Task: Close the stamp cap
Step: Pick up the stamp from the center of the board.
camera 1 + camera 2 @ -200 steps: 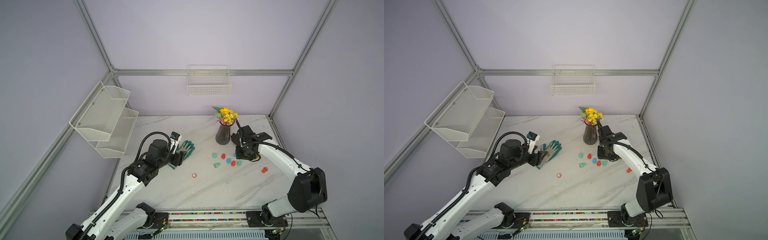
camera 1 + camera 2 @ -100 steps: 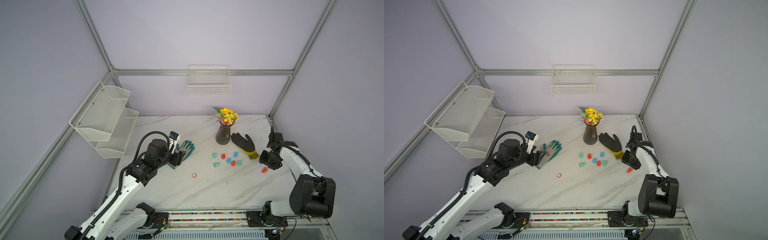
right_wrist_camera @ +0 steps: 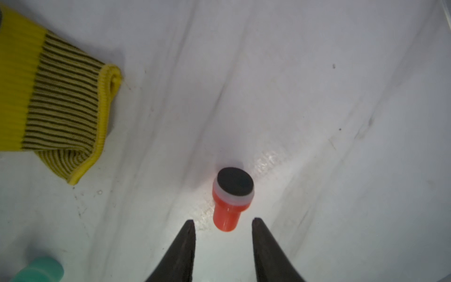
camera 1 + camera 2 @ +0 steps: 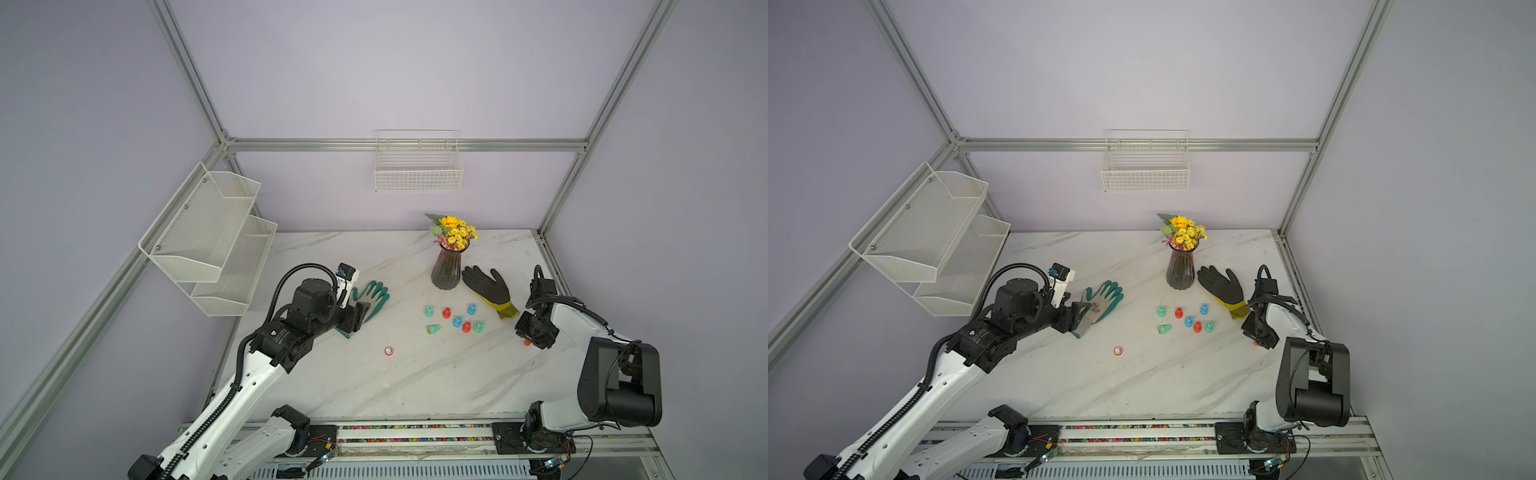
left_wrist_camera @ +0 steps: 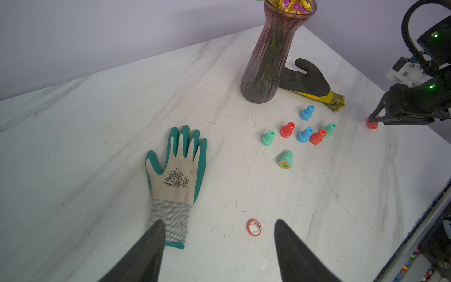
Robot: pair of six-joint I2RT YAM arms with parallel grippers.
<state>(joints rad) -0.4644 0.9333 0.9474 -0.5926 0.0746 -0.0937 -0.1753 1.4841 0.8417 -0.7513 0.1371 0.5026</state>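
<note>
Stamps (image 4: 457,321) clustered on surface (image 4: 415,386): seven, being three teal, two red, two blue. Eighth, red stamp (image 3: 228,202), uncapped, pad up, just ahead of right pincer (image 3: 222,219), parted, empty. One cap (image 5: 254,227) near left pincer (image 5: 218,221), wide, empty. Gloves (image 4: 488,286): two.

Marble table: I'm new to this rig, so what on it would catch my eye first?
The vase of yellow flowers at the back of the marble table, with small coloured stamps clustered in front. By the right edge, the right gripper, jaws open, points at a lone red stamp with its dark pad bare.
</note>
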